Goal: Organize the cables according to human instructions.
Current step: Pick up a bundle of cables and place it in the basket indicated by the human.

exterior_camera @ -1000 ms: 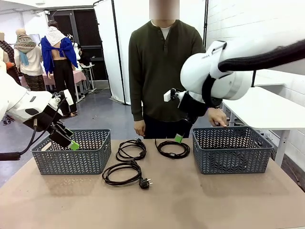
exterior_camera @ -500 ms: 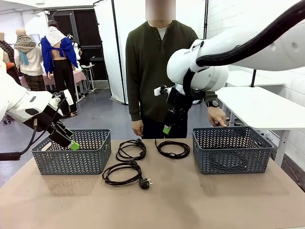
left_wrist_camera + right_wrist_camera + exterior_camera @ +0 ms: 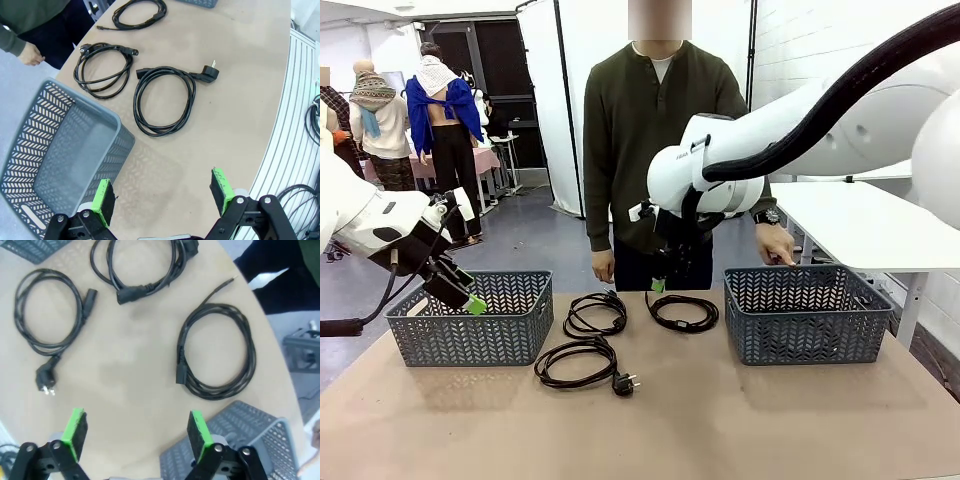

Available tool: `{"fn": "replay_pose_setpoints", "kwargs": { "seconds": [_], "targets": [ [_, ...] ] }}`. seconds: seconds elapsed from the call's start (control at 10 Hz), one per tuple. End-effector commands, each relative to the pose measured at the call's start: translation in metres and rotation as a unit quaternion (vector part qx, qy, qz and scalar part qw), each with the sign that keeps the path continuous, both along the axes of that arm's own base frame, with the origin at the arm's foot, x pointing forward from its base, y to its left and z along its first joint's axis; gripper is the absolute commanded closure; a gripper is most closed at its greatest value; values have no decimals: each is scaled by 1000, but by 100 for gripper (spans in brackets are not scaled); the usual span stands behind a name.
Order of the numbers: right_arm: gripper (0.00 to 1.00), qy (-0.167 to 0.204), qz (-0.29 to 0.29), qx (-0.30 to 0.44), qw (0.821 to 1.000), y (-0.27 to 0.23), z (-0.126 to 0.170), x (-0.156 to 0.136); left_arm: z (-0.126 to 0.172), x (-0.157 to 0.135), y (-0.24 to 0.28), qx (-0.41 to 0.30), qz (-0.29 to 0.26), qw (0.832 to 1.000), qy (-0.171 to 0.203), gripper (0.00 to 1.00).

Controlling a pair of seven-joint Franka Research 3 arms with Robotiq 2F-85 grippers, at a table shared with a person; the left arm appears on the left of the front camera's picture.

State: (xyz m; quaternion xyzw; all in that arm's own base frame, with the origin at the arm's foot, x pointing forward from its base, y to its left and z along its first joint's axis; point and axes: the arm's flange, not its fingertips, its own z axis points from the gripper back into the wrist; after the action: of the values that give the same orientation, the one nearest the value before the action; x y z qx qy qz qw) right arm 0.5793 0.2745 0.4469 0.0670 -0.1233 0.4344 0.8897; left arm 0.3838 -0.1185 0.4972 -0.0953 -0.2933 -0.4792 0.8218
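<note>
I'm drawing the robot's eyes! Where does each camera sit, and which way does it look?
Front: between the arms, looking across the tan table at the person in the olive shirt; the left gripper and right gripper show.
Left wrist: on the left arm, looking down past its open green fingers at a grey perforated plastic basket.
Right wrist: on the right arm, looking down past its open green fingers.
Shared: both wrist views see three coiled black rubber cords.
</note>
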Motion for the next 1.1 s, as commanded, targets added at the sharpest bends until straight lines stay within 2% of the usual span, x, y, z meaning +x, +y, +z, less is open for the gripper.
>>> {"fn": "replay_pose_setpoints", "kwargs": {
  "seconds": [0.0, 0.2, 0.7, 1.0],
  "targets": [
    [0, 8, -16, -13, 1000, 6, -4, 13, -2, 2, 4, -8, -10, 1000, 2, 0],
    [0, 4, -2, -2, 1000, 2, -7, 4, -2, 2, 4, -8, -10, 1000, 2, 0],
    [0, 6, 0, 0, 1000, 3, -8, 5, -2, 2, 4, -8, -10, 1000, 2, 0],
    [0, 4, -12, 4, 1000, 11, -22, 32, -2, 2, 4, -8, -10, 1000, 2, 0]
  ]
}}
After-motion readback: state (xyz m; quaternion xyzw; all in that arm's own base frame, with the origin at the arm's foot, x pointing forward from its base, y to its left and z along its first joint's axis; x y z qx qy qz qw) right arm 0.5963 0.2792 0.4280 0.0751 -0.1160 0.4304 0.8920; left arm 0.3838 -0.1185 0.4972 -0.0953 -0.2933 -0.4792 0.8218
